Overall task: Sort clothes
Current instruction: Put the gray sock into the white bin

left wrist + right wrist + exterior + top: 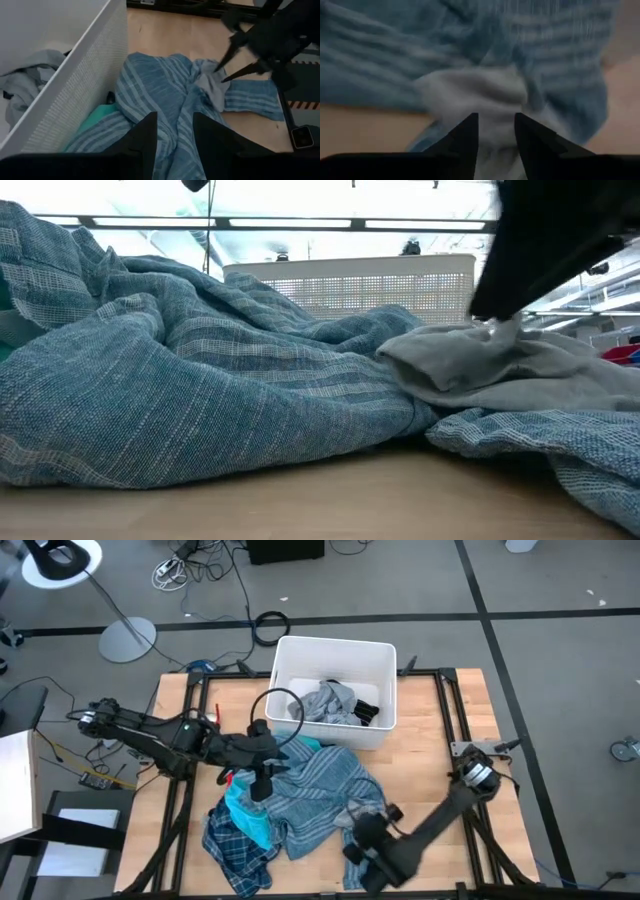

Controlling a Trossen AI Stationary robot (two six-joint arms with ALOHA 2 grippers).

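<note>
The right hand [496, 131], fingers spread, reaches at the grey top [475, 92] lying on the blue-grey striped shirt [325, 790] in the heap on the bench [440, 750], near its front edge. This looks like the picking step: next the fingers must close on grey cloth alone. The left hand [175, 135], also spread, hovers over the shirt beside the white bin [384, 660].

A white rectangular plastic bin [384, 660] sits at the table's twelve o'clock edge, its perforated wall [75, 90] showing in the left wrist view. The wooden tabletop [440, 730] lies bare toward three o'clock. On the grey floor beyond, a round lamp base [127, 639] stands at ten o'clock and a black cable coil [268, 626] near twelve.
</note>
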